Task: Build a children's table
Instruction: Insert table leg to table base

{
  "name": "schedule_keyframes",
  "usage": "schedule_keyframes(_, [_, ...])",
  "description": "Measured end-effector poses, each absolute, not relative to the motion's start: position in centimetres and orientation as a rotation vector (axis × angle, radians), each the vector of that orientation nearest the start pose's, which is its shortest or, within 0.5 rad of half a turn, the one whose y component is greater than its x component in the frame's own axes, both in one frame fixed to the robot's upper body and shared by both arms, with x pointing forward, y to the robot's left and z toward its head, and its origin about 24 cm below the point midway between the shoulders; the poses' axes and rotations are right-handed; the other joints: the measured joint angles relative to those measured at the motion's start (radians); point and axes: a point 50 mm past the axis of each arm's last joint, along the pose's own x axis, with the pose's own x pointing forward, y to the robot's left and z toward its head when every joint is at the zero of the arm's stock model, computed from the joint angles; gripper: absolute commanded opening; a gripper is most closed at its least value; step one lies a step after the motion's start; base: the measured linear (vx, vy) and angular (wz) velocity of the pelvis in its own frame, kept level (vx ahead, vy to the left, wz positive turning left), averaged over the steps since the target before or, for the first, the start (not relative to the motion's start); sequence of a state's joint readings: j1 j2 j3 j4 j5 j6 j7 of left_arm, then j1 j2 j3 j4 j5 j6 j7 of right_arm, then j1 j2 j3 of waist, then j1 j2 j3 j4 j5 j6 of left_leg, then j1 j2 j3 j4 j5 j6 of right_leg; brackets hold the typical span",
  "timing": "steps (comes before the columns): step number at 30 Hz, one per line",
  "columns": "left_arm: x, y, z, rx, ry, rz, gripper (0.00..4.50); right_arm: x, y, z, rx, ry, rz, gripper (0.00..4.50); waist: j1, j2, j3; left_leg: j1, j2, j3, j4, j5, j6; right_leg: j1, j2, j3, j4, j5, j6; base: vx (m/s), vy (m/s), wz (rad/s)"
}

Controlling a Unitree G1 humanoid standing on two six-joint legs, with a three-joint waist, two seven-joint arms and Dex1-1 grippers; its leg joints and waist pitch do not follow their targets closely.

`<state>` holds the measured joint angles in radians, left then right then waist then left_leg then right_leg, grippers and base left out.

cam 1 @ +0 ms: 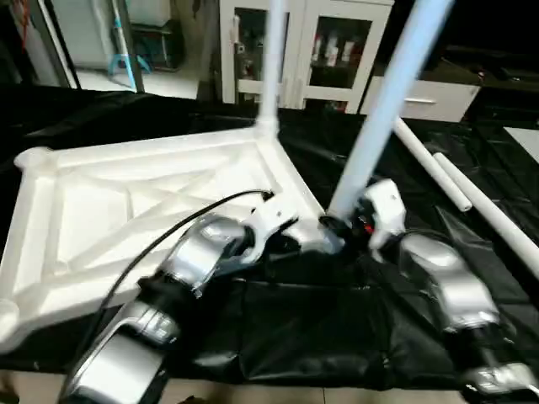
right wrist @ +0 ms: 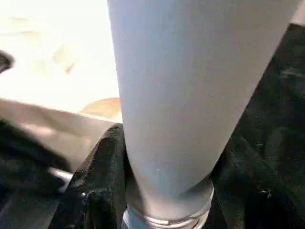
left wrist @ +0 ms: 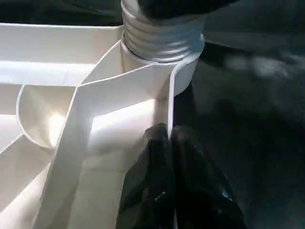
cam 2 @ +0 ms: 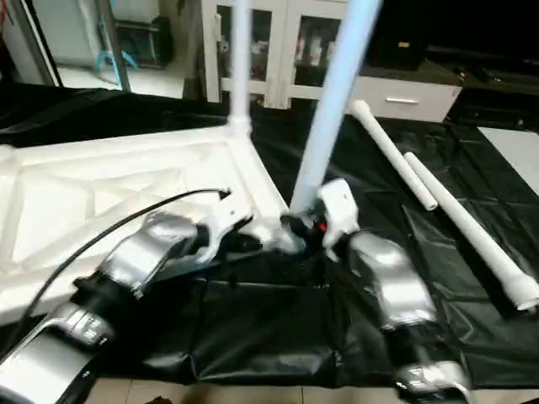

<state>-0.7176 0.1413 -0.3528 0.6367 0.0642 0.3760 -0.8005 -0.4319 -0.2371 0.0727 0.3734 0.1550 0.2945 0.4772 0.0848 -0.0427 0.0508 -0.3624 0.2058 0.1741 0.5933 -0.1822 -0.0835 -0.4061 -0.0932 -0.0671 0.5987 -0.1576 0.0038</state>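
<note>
The white table top (cam 1: 126,202) lies upside down on black sheeting, its ribbed X-bracing facing up. One white leg (cam 1: 271,59) stands upright in the far right corner socket. A second leg (cam 1: 383,109) leans to the right, its threaded end (left wrist: 162,33) sitting in the near right corner socket (left wrist: 183,71). My right gripper (cam 1: 337,225) is shut on this leg's base, with a black finger (right wrist: 100,176) on each side of the tube. Right beside that socket, my left gripper (cam 1: 288,242) is shut, its fingers (left wrist: 171,167) pressing on the top's rim.
Two more white legs (cam 1: 429,164) (cam 1: 493,215) lie on the black sheeting to the right. A white glass-door cabinet (cam 1: 303,50) stands behind the work. The sheeting ends at the floor near my forearms.
</note>
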Motion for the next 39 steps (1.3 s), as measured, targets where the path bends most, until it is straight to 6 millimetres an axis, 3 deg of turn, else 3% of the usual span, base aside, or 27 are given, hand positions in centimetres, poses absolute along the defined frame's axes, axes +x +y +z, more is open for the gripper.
schedule_keyframes(9, [35.0, 4.8, 5.3, 0.400, 0.473, -0.883, 0.00, 34.5, -11.5, 5.1, -0.051, 0.251, 0.174, 2.04, -0.006, 0.000, 0.000, 0.003, -0.001, -0.002, -0.001, 0.000, 0.000, 0.000, 0.000, 0.000, -0.005, 0.000, 0.000, 0.000, 0.000, 0.00])
schedule_keyframes(20, [35.1, 4.7, 5.6, 0.398, 0.444, -0.886, 0.00, 34.6, -11.7, 5.4, 0.038, 0.201, 0.155, 2.02, 0.001, 0.000, 0.000, 0.002, -0.001, 0.000, -0.010, 0.000, -0.001, -0.003, 0.001, 0.000, -0.005, 0.002, -0.003, 0.000, 0.000, 0.00])
schedule_keyframes(29, [35.2, 5.7, 5.8, 0.427, 0.427, -0.957, 0.00, 34.7, -13.1, 6.3, 0.066, 0.229, 0.304, 2.01, 0.000, 0.002, 0.002, 0.001, -0.001, 0.001, -0.011, 0.000, -0.001, -0.005, 0.001, 0.001, -0.005, 0.002, -0.003, 0.000, 0.000, 0.00])
schedule_keyframes(32, [35.1, 6.2, 6.1, 0.443, 0.422, -0.990, 0.00, 34.6, -13.4, 6.8, 0.084, 0.236, 0.362, 1.99, 0.004, 0.004, 0.003, -0.004, -0.001, 0.001, -0.010, 0.000, -0.001, -0.010, 0.001, 0.000, -0.004, 0.003, -0.004, 0.000, 0.000, 0.00])
schedule_keyframes(35, [34.5, 6.9, 6.3, 0.492, 0.414, -1.079, 0.00, 34.2, -14.5, 8.5, 0.083, 0.231, 0.545, 1.99, 0.007, 0.005, 0.004, -0.006, -0.001, 0.001, -0.010, 0.000, -0.001, -0.011, 0.001, 0.000, -0.004, 0.003, -0.004, 0.000, 0.000, 0.00])
schedule_keyframes(37, [34.2, 7.1, 6.3, 0.521, 0.406, -1.139, 0.00, 33.7, -16.3, 10.4, 0.038, 0.210, 0.661, 1.99, 0.023, 0.005, 0.004, -0.006, -0.001, 0.001, -0.010, 0.000, -0.001, -0.011, 0.001, 0.000, -0.004, 0.002, -0.004, 0.000, 0.000, 0.00])
schedule_keyframes(39, [34.1, 7.5, 6.3, 0.542, 0.405, -1.162, 0.00, 33.4, -17.4, 11.8, 0.013, 0.186, 0.733, 1.99, 0.029, 0.004, 0.004, -0.005, 0.000, 0.001, -0.009, 0.000, -0.001, -0.009, 0.001, 0.000, -0.003, 0.002, -0.004, 0.000, 0.000, 0.00])
